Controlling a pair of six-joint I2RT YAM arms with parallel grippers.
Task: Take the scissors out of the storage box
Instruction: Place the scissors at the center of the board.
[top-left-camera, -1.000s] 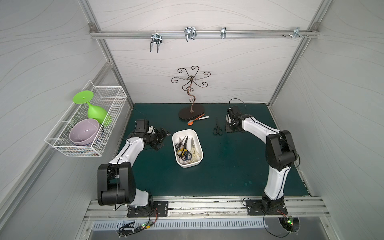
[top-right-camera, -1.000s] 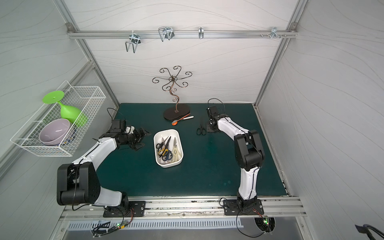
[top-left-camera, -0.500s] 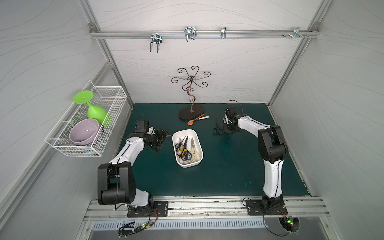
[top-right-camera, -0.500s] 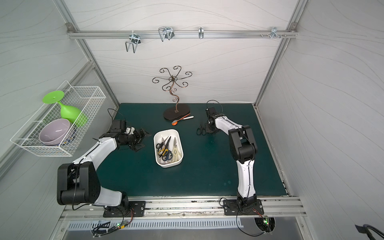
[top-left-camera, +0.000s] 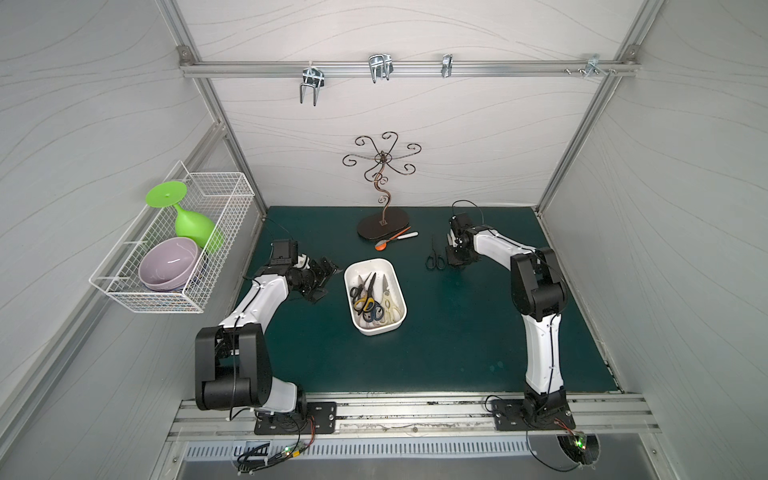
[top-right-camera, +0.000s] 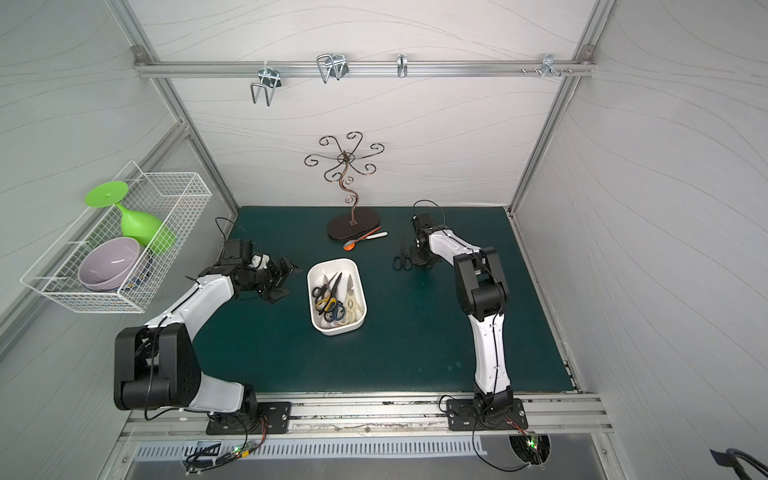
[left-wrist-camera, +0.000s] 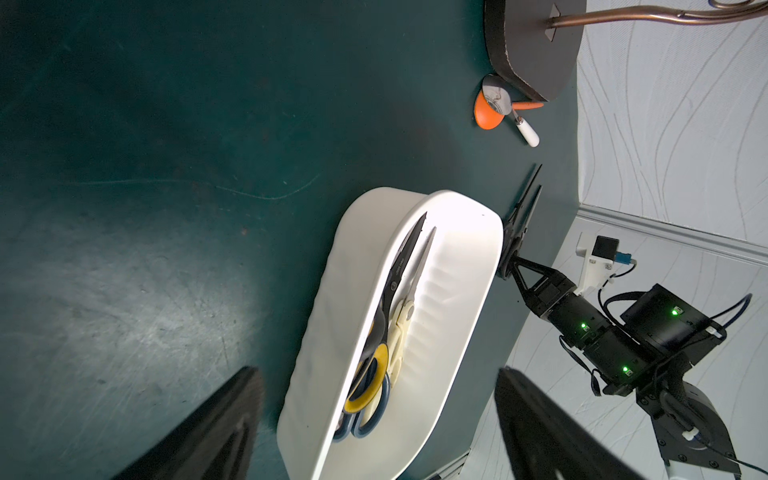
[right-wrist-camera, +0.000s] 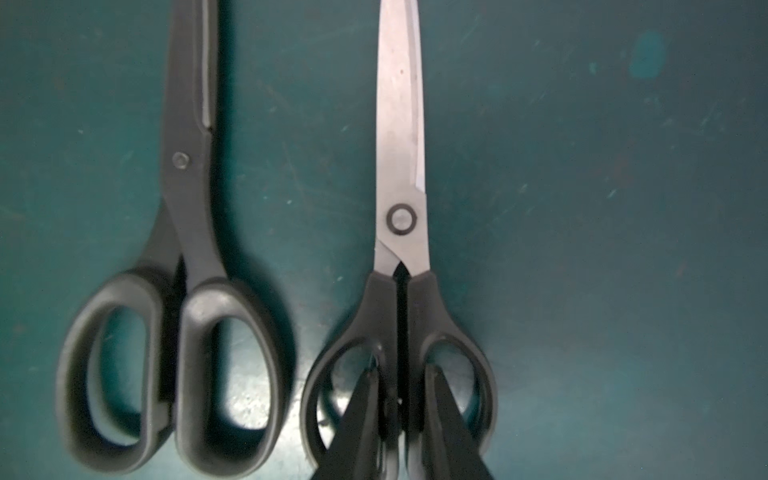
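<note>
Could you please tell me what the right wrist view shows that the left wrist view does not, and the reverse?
Only the right wrist view shows the grip: the right gripper closed on the steel-bladed pair, a finger through each handle loop, beside the dark-bladed pair. Only the left wrist view shows the storage box with yellow-handled scissors and cream shears, the orange spoon and the open left gripper. Both show the green mat and those two pairs, partly hidden behind the box in the left wrist view.

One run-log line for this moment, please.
left gripper: open beside storage box | right gripper: shut on steel-bladed scissors, on mat | other scissors in box
</note>
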